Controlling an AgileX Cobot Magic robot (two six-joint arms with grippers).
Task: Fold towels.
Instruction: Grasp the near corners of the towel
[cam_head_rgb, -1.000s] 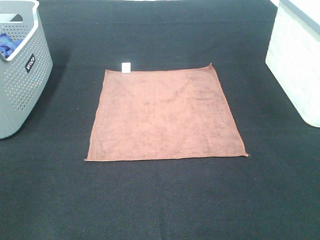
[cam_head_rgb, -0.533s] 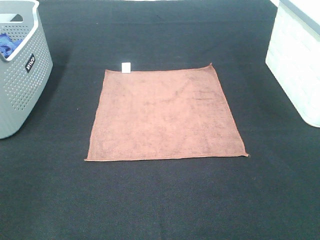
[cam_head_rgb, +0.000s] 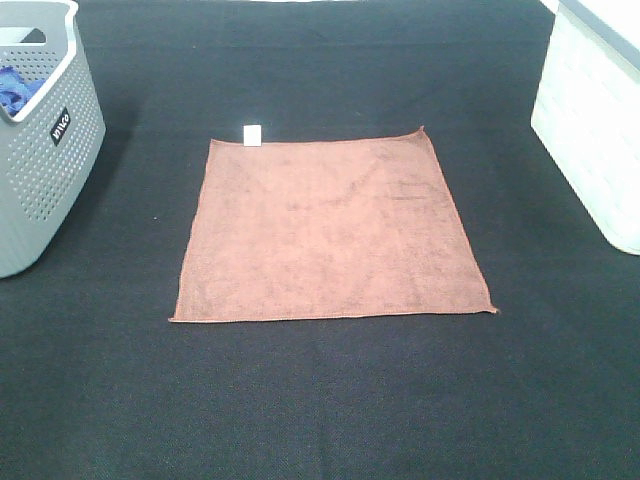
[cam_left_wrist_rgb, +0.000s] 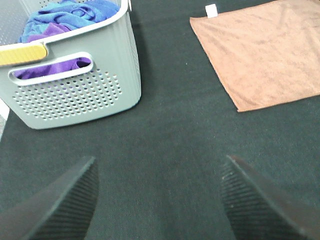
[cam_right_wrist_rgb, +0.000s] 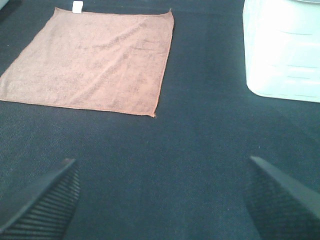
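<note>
While the left gripper (cam_left_wrist_rgb: 160, 167) and right gripper (cam_right_wrist_rgb: 162, 165) gape empty, the towel (cam_head_rgb: 330, 230) lies flat ahead of them.
Grey basket (cam_left_wrist_rgb: 75, 97) ahead of the left, white bin (cam_right_wrist_rgb: 282, 50) ahead of the right; white tag (cam_head_rgb: 253, 133) at the towel's far corner.

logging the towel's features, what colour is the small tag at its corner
White. The tag on the terracotta towel shows best in the left wrist view.

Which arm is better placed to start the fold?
Right, probably: a towel corner lies nearly straight ahead of the open right tool; from the left tool it sits off to one side.
</note>
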